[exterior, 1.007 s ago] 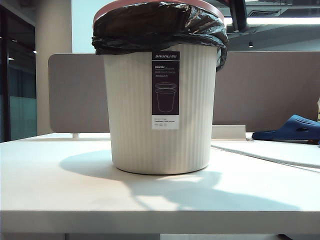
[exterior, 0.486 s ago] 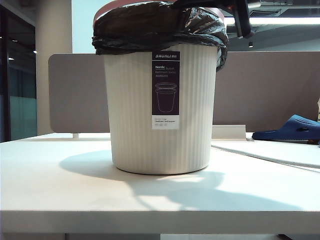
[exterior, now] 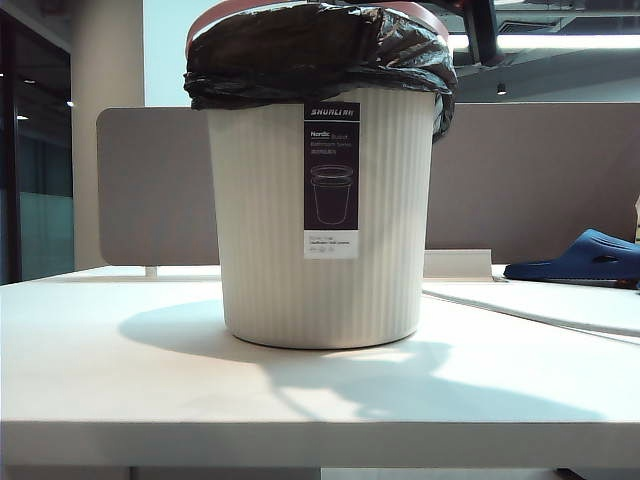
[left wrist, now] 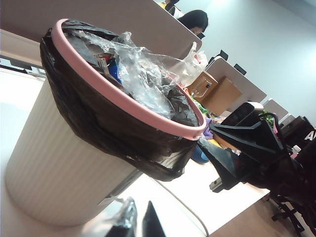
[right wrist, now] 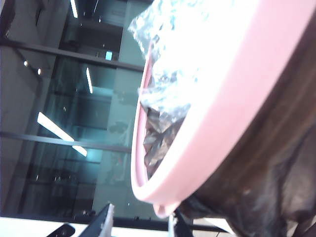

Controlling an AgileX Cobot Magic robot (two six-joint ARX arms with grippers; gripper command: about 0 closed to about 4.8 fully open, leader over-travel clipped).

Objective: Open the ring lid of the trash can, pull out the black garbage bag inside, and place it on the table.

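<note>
The cream ribbed trash can (exterior: pixel 265 230) stands mid-table (exterior: pixel 120 380). The black garbage bag (exterior: pixel 300 55) is folded over its rim, and the pink ring lid (exterior: pixel 215 14) sits on top, clamping it. In the left wrist view the ring lid (left wrist: pixel 128 106) circles clear plastic rubbish in the bag (left wrist: pixel 103 123). My right gripper (right wrist: pixel 139 224) is at the can's far-right rim, open, with the ring lid's (right wrist: pixel 222 113) small lip between its fingers; a gap shows beside one finger. The right arm (exterior: pixel 482 30) comes in from above. My left gripper (left wrist: pixel 137 222) is shut and empty, at about rim height beside the can (left wrist: pixel 54 168).
A grey-brown partition (exterior: pixel 150 190) runs behind the table. A blue slipper (exterior: pixel 585 257) lies at the back right. A thin cable (left wrist: pixel 182 207) crosses the tabletop near the can. Cardboard boxes (left wrist: pixel 217 94) and a seated person (left wrist: pixel 195 19) are far behind.
Half a second ago the right gripper's dark body showed lower over the can's right rim; now it sits a little higher again. Can, bag and ring lid have not moved.
</note>
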